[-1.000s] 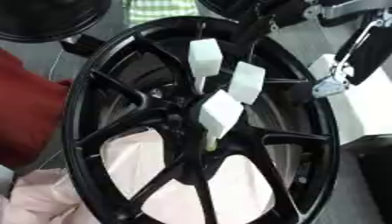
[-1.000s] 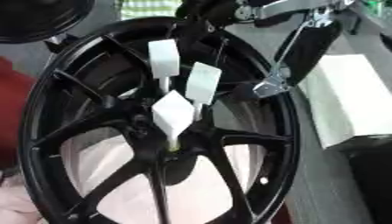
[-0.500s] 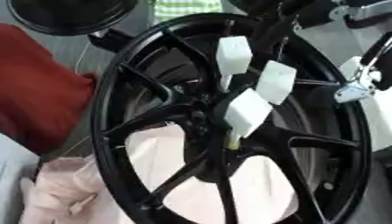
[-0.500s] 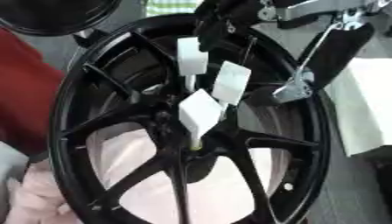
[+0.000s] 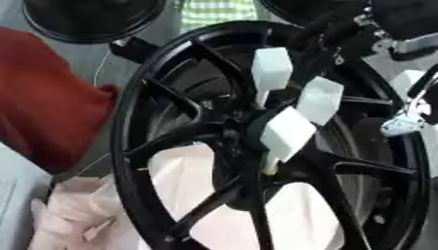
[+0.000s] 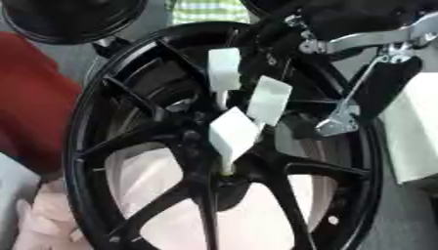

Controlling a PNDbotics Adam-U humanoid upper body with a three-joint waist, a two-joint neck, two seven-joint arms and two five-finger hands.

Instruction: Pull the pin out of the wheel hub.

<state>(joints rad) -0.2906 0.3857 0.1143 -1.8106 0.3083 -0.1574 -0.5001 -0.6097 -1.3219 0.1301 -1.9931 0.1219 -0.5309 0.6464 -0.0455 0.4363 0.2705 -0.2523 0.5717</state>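
A big black spoked wheel hub (image 5: 128,128) stands tilted and fills both views. At its centre a thin pale pin (image 6: 225,165) sticks out of the dark middle boss. My right hand (image 5: 329,36) comes in from the upper right, black against the black spokes. Three white blocks (image 5: 287,133) stand on the hub, and the lowest one sits right on top of the pin. The hand is open, not closed on the pin. My left hand shows in no view.
A red fabric mass (image 5: 43,97) and a pale pink shape (image 5: 77,219) lie against the wheel's left side. A silver linkage (image 6: 342,122) and a white box (image 6: 415,132) stand at the right. Another black round part (image 5: 90,17) is at the top left.
The whole picture has shifted, so the camera moved; the wheel now sits further right and larger. The white blocks keep their place over the hub's centre.
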